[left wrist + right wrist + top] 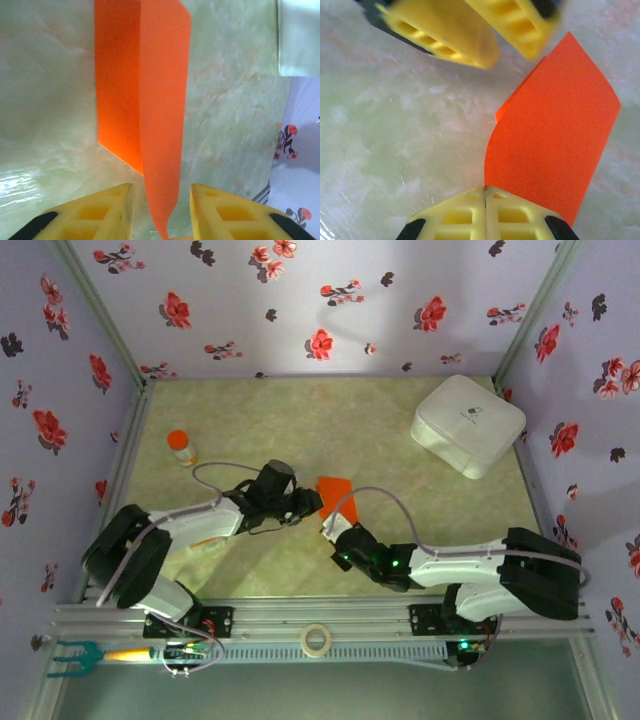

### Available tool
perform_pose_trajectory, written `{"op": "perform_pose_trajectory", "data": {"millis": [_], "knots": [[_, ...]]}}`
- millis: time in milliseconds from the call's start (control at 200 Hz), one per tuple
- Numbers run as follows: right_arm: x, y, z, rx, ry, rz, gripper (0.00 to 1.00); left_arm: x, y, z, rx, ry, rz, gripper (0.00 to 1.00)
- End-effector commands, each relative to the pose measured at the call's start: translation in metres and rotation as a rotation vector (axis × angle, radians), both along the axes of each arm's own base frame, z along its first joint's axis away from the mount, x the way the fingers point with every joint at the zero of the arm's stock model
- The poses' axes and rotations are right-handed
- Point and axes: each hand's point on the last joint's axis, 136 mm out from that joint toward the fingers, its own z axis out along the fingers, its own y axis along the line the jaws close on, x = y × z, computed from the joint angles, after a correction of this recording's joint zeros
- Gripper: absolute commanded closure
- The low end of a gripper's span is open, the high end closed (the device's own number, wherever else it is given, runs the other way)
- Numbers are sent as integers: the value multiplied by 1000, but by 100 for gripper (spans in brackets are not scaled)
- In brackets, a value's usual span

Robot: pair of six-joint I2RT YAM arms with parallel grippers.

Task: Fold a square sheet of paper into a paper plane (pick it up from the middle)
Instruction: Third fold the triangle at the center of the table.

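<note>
1. edges and room: the table (pixel 330 420) is shut in by floral walls on the left, right and far sides, with a metal rail along the near edge. bare surface lies all round the centre. a tape roll (pixel 316 640) rests on the near rail.
2. task thing: the square sheet of paper (pixel 337 498) lies mid-table, folded over, with one flap lifted off the surface.
3. axis: in the top view its long axis runs near to far, leaning slightly left at the far end.
4. left gripper (pixel 161 189): jaws apart, the raised flap (pixel 160 100) passes between the fingers without being pinched.
5. right gripper (pixel 485 192): jaws pressed together, and the near edge of the sheet (pixel 555 125) runs into the seam, pinched there.
6. containers: the white case (pixel 468 423) is closed in the far right corner, contents hidden. the orange-capped bottle (pixel 182 448) stands upright at the left. both are well apart from the sheet.
</note>
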Motion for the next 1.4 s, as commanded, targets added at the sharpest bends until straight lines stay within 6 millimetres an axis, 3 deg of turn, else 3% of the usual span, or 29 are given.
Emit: {"op": "perform_pose_trajectory", "data": {"millis": [0,125,325,890,1115,1395], "knots": [[-14,9,2,203,211,15,100,2,32,0,112,-35,47,65],[-15,16,13,347,357,29,100,5,46,9,128,-64,72,65],[-14,27,23,431,499,53,100,6,52,17,123,-95,70,67],[-19,40,18,388,513,147,100,7,54,28,112,-157,46,82],[-25,53,27,425,582,191,100,8,59,39,122,-206,42,83],[-22,61,22,428,625,197,100,13,62,47,140,-251,49,84]]}}
